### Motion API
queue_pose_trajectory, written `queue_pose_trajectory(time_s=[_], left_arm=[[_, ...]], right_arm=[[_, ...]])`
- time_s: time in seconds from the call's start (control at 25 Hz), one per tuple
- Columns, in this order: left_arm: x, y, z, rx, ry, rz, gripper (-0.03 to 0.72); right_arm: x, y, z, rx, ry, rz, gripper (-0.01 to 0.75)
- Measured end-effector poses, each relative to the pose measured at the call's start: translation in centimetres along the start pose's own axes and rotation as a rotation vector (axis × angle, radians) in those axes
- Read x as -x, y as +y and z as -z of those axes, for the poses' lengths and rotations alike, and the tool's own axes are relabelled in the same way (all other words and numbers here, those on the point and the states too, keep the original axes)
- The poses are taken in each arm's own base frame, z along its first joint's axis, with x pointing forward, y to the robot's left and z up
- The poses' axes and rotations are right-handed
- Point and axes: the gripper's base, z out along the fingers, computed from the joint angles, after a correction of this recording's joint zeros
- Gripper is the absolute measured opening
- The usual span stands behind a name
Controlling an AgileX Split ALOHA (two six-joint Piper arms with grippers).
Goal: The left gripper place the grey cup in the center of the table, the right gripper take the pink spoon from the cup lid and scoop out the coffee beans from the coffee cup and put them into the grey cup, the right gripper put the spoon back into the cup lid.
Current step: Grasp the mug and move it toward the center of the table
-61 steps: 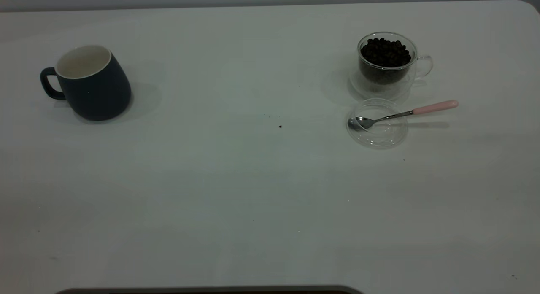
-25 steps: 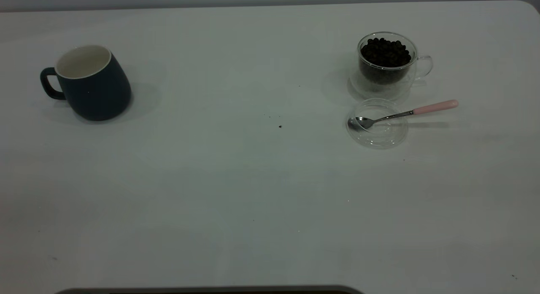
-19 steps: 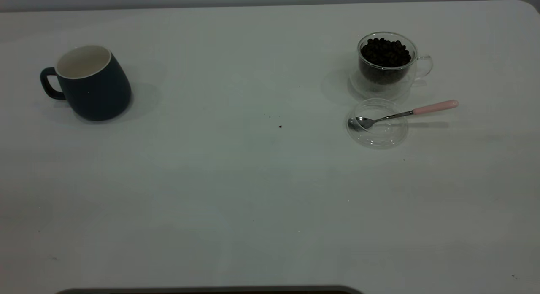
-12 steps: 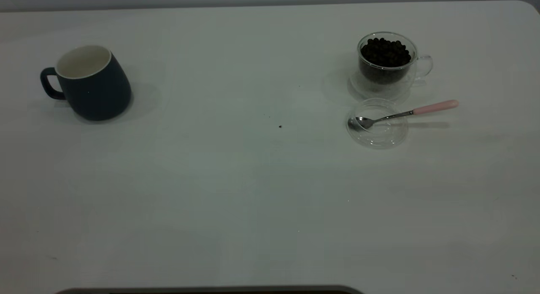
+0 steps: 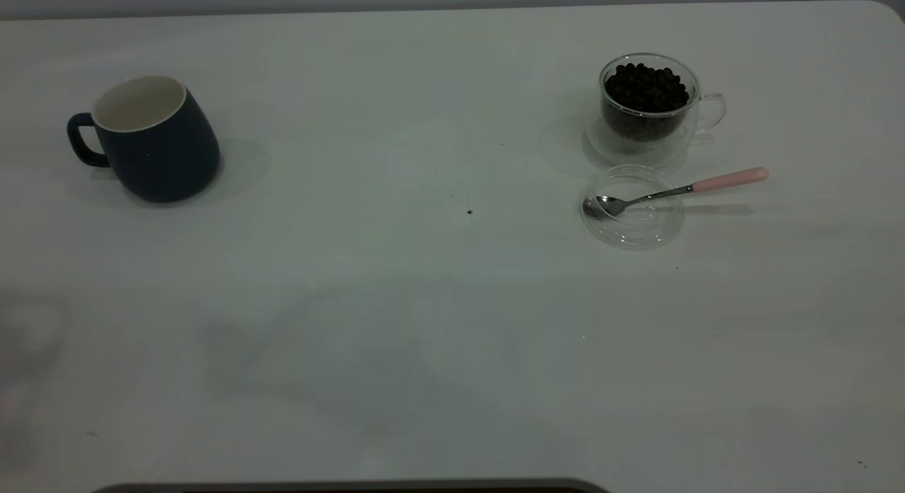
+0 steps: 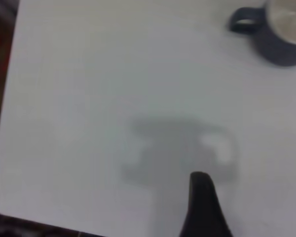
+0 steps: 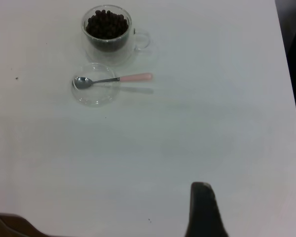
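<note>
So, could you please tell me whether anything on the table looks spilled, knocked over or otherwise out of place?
Nothing stands out. The grey cup and the coffee cup stand upright, the coffee beans are all inside the glass, and the pink spoon rests with its bowl in the cup lid. Only a few dark specks mark the table.

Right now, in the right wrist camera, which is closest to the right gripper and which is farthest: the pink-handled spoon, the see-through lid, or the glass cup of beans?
1. Pink-handled metal spoon, handle end nearest the right gripper.
2. Clear round lid, under the spoon's bowl; nearly tied.
3. Clear glass coffee cup, beyond both.
</note>
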Motion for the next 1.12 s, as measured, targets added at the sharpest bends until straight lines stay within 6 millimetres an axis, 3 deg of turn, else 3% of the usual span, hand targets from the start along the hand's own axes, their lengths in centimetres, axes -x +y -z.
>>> queue_pose_trajectory(time_s=[0.28, 0.64, 0.92, 1.12], left_arm=[[5.0, 1.7, -8.5, 0.030, 0.193, 0.036, 0.567], [11.6, 0.0, -18.9, -0.102, 0.306, -0.197, 0.567], [12.4, -0.7, -21.9, -0.129, 0.286, -0.314, 0.567], [12.2, -2.2, -23.3, -0.207, 0.237, -0.834, 0.567]], right_arm=[[0.0, 0.0, 0.0, 0.000, 0.000, 0.000, 0.531], [0.0, 0.0, 0.0, 0.000, 0.000, 0.000, 0.531], [0.0, 0.0, 0.0, 0.000, 0.000, 0.000, 0.531], [0.0, 0.0, 0.0, 0.000, 0.000, 0.000, 0.531]])
